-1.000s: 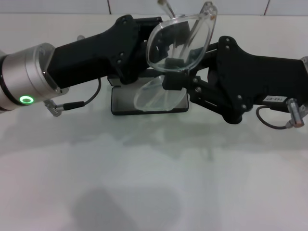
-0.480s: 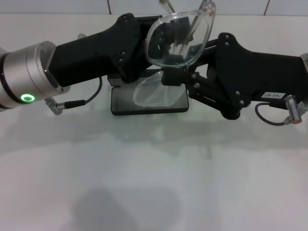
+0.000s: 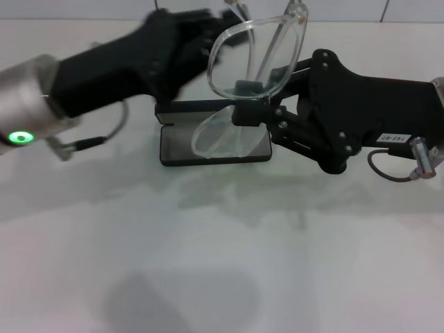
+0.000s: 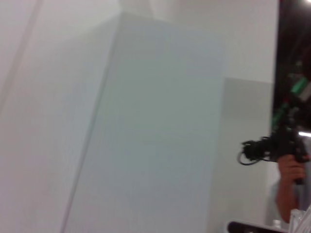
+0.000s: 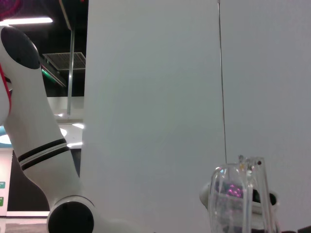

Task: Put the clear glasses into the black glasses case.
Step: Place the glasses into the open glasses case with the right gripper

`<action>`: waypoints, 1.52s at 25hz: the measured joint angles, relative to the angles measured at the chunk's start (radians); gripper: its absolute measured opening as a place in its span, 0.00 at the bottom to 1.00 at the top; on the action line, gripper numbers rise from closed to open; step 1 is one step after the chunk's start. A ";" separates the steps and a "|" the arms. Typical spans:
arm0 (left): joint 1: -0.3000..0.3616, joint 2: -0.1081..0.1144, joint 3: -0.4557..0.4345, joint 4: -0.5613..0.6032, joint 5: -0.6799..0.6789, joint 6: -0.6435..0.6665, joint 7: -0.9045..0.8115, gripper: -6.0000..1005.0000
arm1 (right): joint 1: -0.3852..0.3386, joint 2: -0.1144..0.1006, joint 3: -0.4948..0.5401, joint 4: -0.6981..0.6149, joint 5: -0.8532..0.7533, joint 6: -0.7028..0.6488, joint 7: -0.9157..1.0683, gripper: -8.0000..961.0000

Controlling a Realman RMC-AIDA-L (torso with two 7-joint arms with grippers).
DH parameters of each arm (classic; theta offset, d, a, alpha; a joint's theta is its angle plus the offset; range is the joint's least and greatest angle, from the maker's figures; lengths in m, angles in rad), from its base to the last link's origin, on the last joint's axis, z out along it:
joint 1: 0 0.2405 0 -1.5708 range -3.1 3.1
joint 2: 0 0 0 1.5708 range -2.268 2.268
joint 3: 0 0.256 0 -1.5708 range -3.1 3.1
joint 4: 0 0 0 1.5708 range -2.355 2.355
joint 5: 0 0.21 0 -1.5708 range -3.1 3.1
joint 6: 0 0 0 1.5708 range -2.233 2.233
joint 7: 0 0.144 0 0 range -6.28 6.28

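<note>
Glasses of fully transparent, colourless plastic, the clear glasses (image 3: 253, 59), are in the air above the flat rectangular black glasses case (image 3: 215, 142), which lies open on the white table (image 3: 222, 263) with its grey lining up. The right gripper (image 3: 251, 109), coming in from three o'clock, has its fingers clamped on the lower rim of the upper lens, so the frame stands almost upright, with the other lens hanging down high over the open case. The left gripper (image 3: 201, 48) is at about ten o'clock from the case, near the glasses; whether its fingers are apart or together I cannot tell. I judge the picking up done and the case ready; lowering the glasses in and letting go are not yet done.
</note>
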 joint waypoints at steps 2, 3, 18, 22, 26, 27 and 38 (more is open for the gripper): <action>0.019 0.011 -0.026 0.000 0.009 -0.003 0.000 0.11 | -0.001 -0.003 0.007 0.000 -0.007 0.004 0.010 0.11; 0.030 0.020 -0.037 0.000 0.020 -0.004 -0.001 0.11 | -0.002 -0.006 0.020 -0.001 -0.022 0.011 0.026 0.11; 0.218 0.032 -0.093 0.195 0.377 -0.006 -0.009 0.11 | 0.324 -0.046 0.205 -0.217 -0.964 0.132 0.755 0.11; 0.220 0.023 -0.095 0.193 0.392 -0.007 -0.003 0.11 | 0.469 -0.031 0.205 -0.162 -1.170 0.117 0.848 0.11; 0.220 0.018 -0.095 0.193 0.400 -0.007 -0.002 0.11 | 0.590 -0.007 0.204 -0.058 -1.336 0.107 0.874 0.11; 0.220 0.018 -0.095 0.193 0.403 -0.007 -0.002 0.11 | 0.612 -0.003 0.202 -0.038 -1.363 0.107 0.874 0.11; 0.226 0.016 -0.094 0.194 0.413 -0.005 -0.003 0.11 | 0.703 0.011 0.067 0.079 -1.354 0.250 0.882 0.11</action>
